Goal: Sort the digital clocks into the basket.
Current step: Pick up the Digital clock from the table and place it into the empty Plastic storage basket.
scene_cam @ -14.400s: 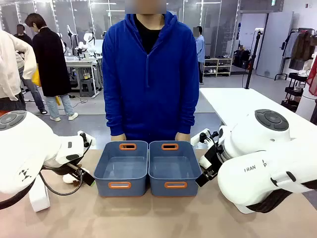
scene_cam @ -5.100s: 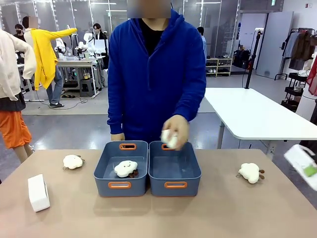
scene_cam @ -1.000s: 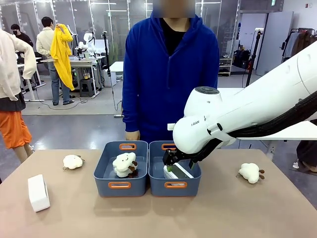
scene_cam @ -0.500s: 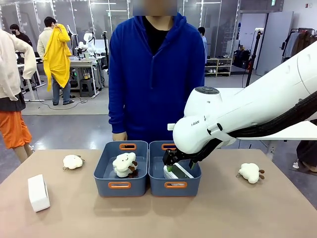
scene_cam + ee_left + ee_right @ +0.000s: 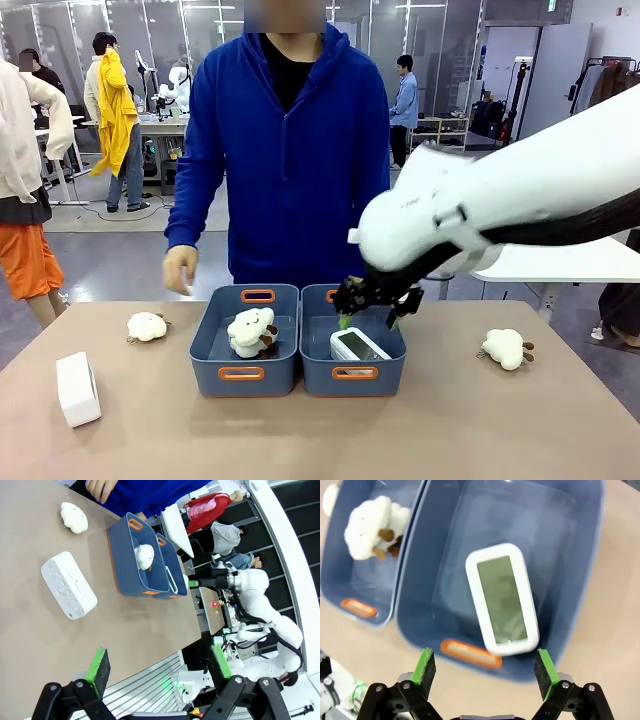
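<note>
Risen off the digital clock (image 5: 502, 597) dropped in the basket (image 5: 572, 570), my right pincer (image 5: 485, 666) gapes empty, while the white power strip (image 5: 78, 388) lies far left, nearer my open, empty left pincer (image 5: 157, 662).

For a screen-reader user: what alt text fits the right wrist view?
A white digital clock lies screen-up in a blue-grey basket, directly below the open right claw. The twin bin beside it holds a cream plush toy.

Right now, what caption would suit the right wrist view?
Open right gripper hovers above a white rounded plastic digital clock lying screen-up in a blue-grey rectangular bin.
</note>
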Controlling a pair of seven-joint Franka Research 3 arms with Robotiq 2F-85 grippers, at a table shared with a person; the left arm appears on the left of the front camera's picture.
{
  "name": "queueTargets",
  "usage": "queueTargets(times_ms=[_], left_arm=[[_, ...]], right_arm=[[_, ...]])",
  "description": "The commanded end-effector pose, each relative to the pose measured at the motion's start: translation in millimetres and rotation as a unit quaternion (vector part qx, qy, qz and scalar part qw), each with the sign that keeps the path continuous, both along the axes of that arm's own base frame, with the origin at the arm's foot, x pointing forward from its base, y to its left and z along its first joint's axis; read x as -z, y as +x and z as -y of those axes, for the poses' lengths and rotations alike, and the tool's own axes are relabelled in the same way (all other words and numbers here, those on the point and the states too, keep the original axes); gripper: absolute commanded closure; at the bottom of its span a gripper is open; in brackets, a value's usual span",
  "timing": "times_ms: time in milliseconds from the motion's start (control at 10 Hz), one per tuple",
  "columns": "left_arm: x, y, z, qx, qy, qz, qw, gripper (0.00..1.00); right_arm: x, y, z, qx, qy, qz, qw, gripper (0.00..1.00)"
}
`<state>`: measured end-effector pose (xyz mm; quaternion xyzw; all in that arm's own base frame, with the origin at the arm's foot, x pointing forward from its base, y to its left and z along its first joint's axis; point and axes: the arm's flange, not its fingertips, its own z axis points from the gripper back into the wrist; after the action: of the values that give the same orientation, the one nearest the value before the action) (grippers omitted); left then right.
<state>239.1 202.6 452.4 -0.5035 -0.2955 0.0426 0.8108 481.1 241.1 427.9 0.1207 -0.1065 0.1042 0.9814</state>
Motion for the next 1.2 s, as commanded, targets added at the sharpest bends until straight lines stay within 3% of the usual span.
queueTargets(times_ms=[0,200,400,500,600,700,900,1000,1100], left_arm=[[-1,-1,-1,0.006,-0.004,0.009,1.0,0.0],[-1,-1,-1,0.006,-0.004,0.009,1.0,0.0],[-1,-1,-1,0.006,-0.004,0.009,1.0,0.0],[-1,-1,-1,0.006,-0.004,0.009,1.0,0.0],[-1,-1,-1,0.006,-0.004,0.009,1.0,0.0],[-1,-1,-1,0.006,-0.004,0.009,1.0,0.0],[-1,-1,-1,0.006,-0.004,0.009,1.0,0.0],[-1,-1,-1,0.006,-0.004,0.009,1.0,0.0],[-1,-1,-1,0.006,-0.004,0.009,1.0,0.0]], right_arm=[[-30,-12,67,0.013,0.072,-0.041,0.996,0.0],[-33,-22,151,0.047,0.211,-0.12,0.969,0.0],[-30,-38,231,0.075,0.323,-0.131,0.934,0.0],[-24,-49,264,0.081,0.374,-0.122,0.916,0.0],[-16,-68,298,0.093,0.445,-0.109,0.884,0.0],[-8,-81,325,0.103,0.479,-0.084,0.868,0.0],[14,-103,369,0.096,0.558,0.011,0.824,0.0],[23,-102,374,0.092,0.589,0.018,0.802,0.0],[0,-100,368,0.126,0.523,-0.038,0.842,0.0]])
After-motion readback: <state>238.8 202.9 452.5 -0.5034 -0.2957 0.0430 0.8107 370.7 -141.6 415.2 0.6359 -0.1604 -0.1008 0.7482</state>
